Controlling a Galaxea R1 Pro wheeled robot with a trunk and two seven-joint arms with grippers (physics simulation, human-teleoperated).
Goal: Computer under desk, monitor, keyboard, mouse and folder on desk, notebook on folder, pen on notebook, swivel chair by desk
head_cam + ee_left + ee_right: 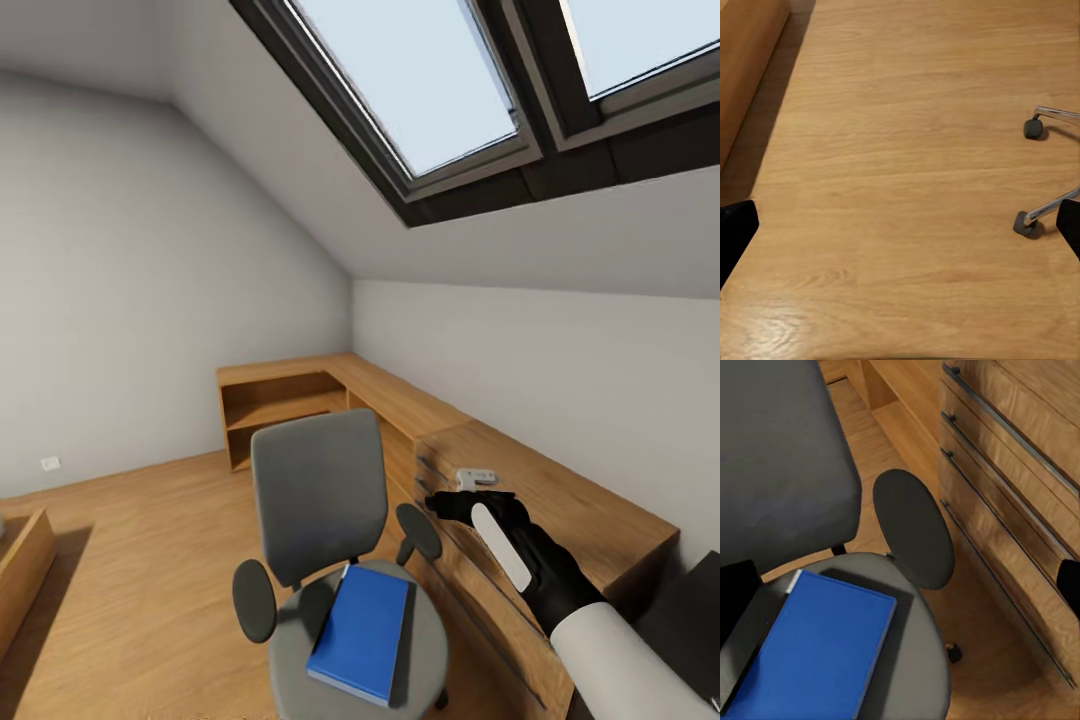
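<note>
In the head view the folder (362, 634) lies flat on the swivel chair (330, 560) seat, left of and nearer than the right gripper (462, 503) (fingers wide apart, empty), while the right wrist view places the folder (814, 649) close below it.

Folder (361, 634) bright blue – swivel chair (320, 490) grey, armrests black; wooden chest (540, 500) light brown, floor (907, 187) wood-grained.

Swivel chair (330, 560) base cut off below; small pale object (476, 477) too small to identify.
</note>
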